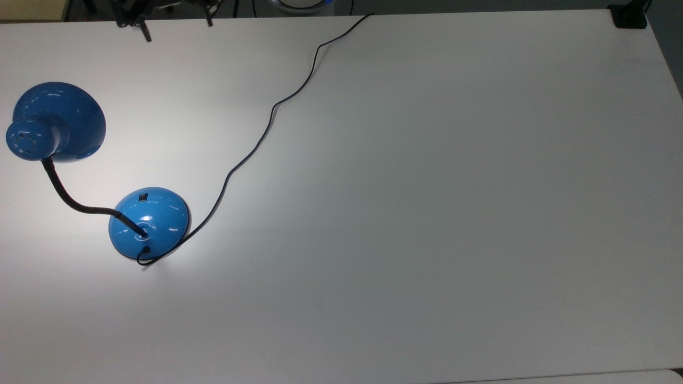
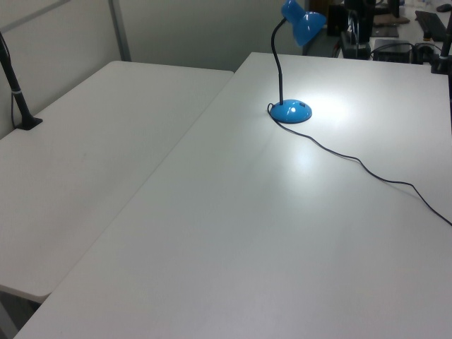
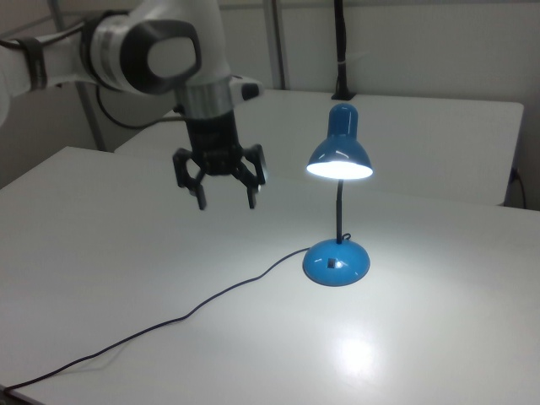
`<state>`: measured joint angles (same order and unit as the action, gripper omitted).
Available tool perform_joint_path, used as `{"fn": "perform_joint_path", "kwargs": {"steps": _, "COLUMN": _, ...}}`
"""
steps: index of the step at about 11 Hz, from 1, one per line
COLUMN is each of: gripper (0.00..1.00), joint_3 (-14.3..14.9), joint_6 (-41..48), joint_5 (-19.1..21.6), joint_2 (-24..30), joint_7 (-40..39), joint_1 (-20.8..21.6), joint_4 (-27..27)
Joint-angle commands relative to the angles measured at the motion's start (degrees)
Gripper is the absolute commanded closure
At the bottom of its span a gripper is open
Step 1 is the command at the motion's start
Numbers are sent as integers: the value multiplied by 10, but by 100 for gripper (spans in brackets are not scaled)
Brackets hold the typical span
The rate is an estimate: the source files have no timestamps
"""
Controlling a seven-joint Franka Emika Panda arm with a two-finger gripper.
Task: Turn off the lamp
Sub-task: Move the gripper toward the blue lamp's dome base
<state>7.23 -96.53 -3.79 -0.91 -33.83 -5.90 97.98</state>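
The lamp is a glossy blue desk lamp, lit, casting a bright patch on the white table. In the top view its domed base (image 1: 148, 224) carries a small black switch (image 1: 142, 197), and a black gooseneck curves to the shade (image 1: 56, 122). The base (image 3: 337, 260) and glowing shade (image 3: 339, 153) also appear in the right view, and the base (image 2: 290, 111) in the left view. My gripper (image 3: 226, 201) hangs open and empty above the table, to the right view's left of the lamp and apart from it. Its gripper (image 1: 177, 29) sits at the far table edge.
The thin black cord (image 1: 251, 152) snakes from the base across the table to the far edge. A black clamp (image 1: 628, 16) sits at the top view's upper right corner. A second white table (image 2: 85, 141) adjoins, with a black post (image 2: 18, 92) on it.
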Motion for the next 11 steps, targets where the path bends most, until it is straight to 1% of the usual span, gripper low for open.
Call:
{"fn": "perform_joint_path", "kwargs": {"steps": 1, "gripper": 64, "joint_3": 13, "joint_6": -129, "joint_5": -9, "joint_2": 5, "joint_7": -20, "joint_1": -26, "joint_4": 104}}
{"fn": "perform_joint_path", "kwargs": {"steps": 2, "gripper": 93, "joint_3": 24, "joint_6": -198, "joint_5": -1, "joint_2": 5, "joint_7": -14, "joint_1": -29, "joint_4": 140}}
{"fn": "perform_joint_path", "kwargs": {"steps": 3, "gripper": 100, "joint_3": 31, "joint_6": -256, "joint_5": 6, "joint_2": 1, "joint_7": -1, "joint_1": -29, "joint_4": 166}}
{"fn": "perform_joint_path", "kwargs": {"steps": 4, "gripper": 100, "joint_3": 32, "joint_6": -306, "joint_5": 28, "joint_2": -19, "joint_7": 1, "joint_1": -31, "joint_4": 175}}
{"fn": "perform_joint_path", "kwargs": {"steps": 5, "gripper": 100, "joint_3": 32, "joint_6": -353, "joint_5": 64, "joint_2": -37, "joint_7": 0, "joint_1": -40, "joint_4": 177}}
{"fn": "perform_joint_path", "kwargs": {"steps": 6, "gripper": 100, "joint_3": 32, "joint_6": -397, "joint_5": 83, "joint_2": -54, "joint_7": -2, "joint_1": -44, "joint_4": 183}}
{"fn": "perform_joint_path", "kwargs": {"steps": 8, "gripper": 100, "joint_3": 31, "joint_6": -484, "joint_5": 95, "joint_2": -85, "joint_7": -6, "joint_1": -48, "joint_4": 199}}
{"fn": "perform_joint_path", "kwargs": {"steps": 11, "gripper": 100, "joint_3": 31, "joint_6": -636, "joint_5": 118, "joint_2": -154, "joint_7": -11, "joint_1": -47, "joint_4": 209}}
